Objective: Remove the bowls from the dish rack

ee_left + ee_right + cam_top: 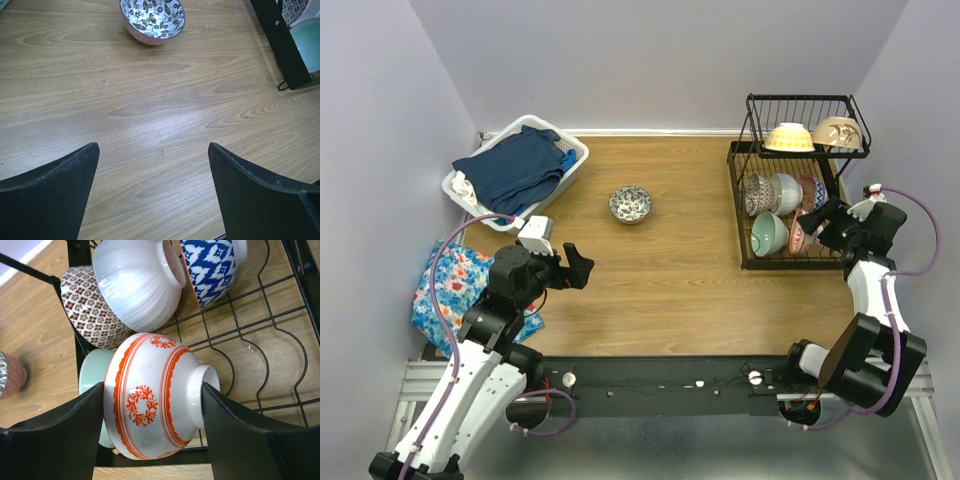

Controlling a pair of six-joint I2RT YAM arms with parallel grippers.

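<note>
The black wire dish rack [748,266] stands at the right of the table. Its top tier holds a cream-yellow bowl [789,137] and a beige bowl [836,131]. On the lower tier, on edge, are a white ribbed bowl [135,282], a brown-patterned one [87,315], a blue-and-white one [210,267], a mint one [92,365] and a red-orange floral bowl [150,400]. My right gripper [153,386] is shut on the floral bowl, one finger on its rim and one on its foot. A dark patterned bowl [630,203] sits upright mid-table. My left gripper [153,146] hangs open above bare wood.
A white laundry basket [574,152] with dark blue clothes stands at the back left. A floral cloth [455,285] lies at the left edge beside the left arm. Walls close in the table on three sides.
</note>
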